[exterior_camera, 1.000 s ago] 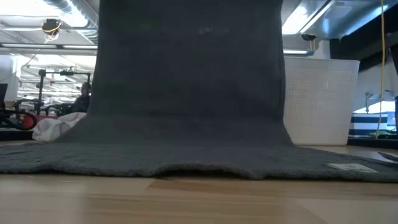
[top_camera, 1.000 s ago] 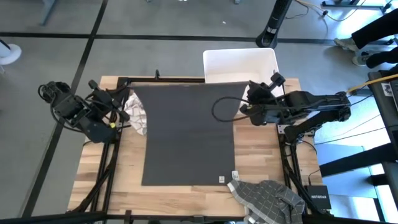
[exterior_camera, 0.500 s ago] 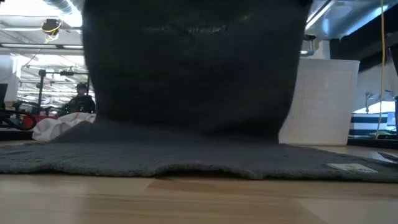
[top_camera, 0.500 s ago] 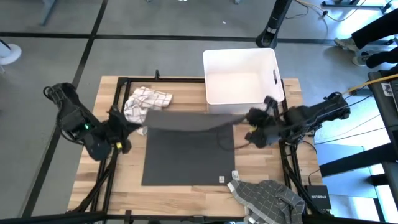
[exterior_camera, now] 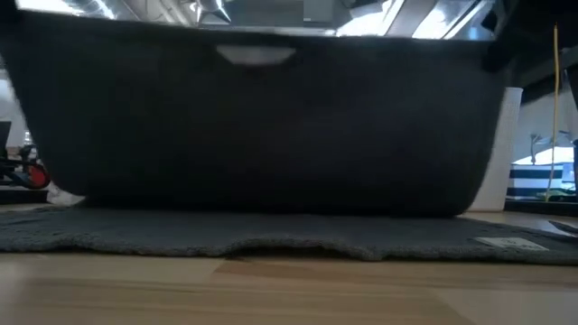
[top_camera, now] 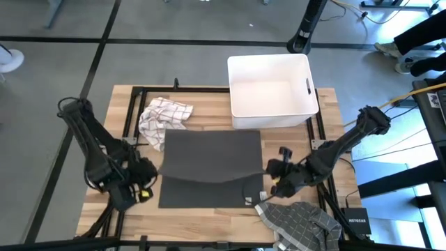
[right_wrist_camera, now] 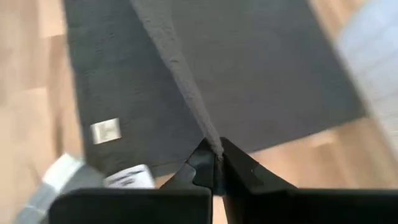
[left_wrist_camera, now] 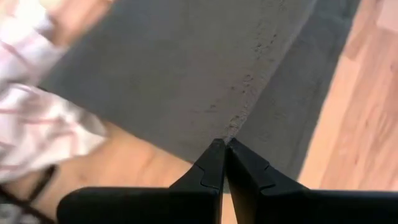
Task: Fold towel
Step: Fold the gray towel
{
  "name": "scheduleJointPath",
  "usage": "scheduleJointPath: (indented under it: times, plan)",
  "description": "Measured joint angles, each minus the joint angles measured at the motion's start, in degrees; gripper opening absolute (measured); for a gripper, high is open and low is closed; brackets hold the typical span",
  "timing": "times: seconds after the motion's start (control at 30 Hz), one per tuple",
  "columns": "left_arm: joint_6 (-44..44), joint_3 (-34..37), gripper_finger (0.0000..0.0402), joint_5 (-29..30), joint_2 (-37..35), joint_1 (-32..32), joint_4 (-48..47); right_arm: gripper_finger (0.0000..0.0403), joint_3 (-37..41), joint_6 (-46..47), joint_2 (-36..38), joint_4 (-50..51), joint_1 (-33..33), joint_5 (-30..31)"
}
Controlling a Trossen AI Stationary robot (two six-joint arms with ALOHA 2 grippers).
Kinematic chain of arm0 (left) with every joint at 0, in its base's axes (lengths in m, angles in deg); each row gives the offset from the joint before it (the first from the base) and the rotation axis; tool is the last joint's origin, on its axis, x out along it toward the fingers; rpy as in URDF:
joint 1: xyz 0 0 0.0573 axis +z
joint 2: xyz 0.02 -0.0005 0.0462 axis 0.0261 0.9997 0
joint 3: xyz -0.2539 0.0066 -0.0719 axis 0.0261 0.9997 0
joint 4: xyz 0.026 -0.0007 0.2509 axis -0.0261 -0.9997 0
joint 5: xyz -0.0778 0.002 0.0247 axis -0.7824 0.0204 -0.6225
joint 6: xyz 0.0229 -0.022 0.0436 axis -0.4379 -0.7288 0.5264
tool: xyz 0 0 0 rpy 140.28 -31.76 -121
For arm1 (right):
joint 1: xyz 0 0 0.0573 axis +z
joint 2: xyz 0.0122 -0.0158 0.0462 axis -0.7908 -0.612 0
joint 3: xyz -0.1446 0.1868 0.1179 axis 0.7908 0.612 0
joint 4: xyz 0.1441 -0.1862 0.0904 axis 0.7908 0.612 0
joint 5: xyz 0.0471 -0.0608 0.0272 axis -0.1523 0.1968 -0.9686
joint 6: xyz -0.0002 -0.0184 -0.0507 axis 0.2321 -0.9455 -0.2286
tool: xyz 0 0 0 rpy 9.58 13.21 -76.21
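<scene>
Nothing can be read — the towel's (top_camera: 209, 157) white tag (right_wrist_camera: 105, 131) is illegible.

Dark towel (top_camera: 209, 157) — matt, nubby cloth, wooden table (top_camera: 209, 215) — smooth, pale grain, bin (top_camera: 272, 85) of glossy white plastic

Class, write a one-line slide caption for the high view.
Left gripper and right gripper pinch the dark towel, folding it over itself.

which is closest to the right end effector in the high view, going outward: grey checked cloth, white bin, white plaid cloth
Measured from the right end effector, shut on the dark towel's corner:
1. grey checked cloth, just beside it at the table's near edge.
2. white bin, at the far edge.
3. white plaid cloth, across the towel, far left.
</scene>
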Motion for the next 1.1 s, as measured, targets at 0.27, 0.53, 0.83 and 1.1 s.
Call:
scheduleJointPath:
  times: [0.27,0.53,0.83,1.1]
  plan:
    - [1.2,7.4,0.0003,-0.6,6.3,-3.4,18.6,0.0014,7.9,1.6,0.0,-17.8,2.8,-6.3]
    - [0.9,8.9,0.0003,-5.6,10.7,-5.4,24.8,0.0014,11.1,4.1,-2.9,-23.3,3.4,-14.3]
    - [0.9,8.8,0.0006,-5.6,8.9,-7.5,29.7,0.0014,11.0,4.6,-4.9,-27.2,3.4,-19.9]
    - [-0.6,14.6,0.0007,-8.7,9.0,-8.0,35.0,0.0014,11.1,4.6,-11.3,-29.6,3.3,-22.9]
